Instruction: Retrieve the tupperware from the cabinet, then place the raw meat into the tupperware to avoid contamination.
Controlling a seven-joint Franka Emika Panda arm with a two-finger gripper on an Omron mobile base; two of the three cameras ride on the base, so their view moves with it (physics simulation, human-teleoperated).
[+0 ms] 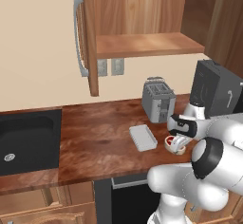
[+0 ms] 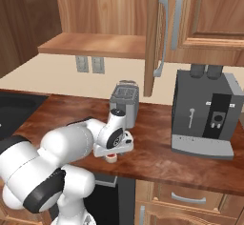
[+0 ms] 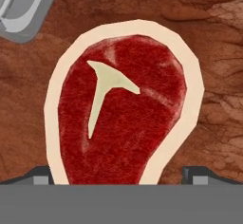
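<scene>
Hovering low over the raw meat (image 3: 121,109), the gripper (image 1: 176,144) has its fingers spread wide, one tip on each side of the steak. The steak lies flat on the wooden counter (image 1: 99,140), near the tupperware (image 1: 143,137); whether the tips touch it is unclear.

No readable text, brand, number or sign appeared anywhere. Coffee machine (image 2: 205,112) front carried only tiny pale marks, too small to read as letters. Toaster (image 1: 158,99), wall outlets (image 1: 110,67) and cabinet (image 1: 142,23) doors were plain, no labels. Raw meat (image 3: 123,118) and worktop (image 1: 99,142) bore no print.
</scene>
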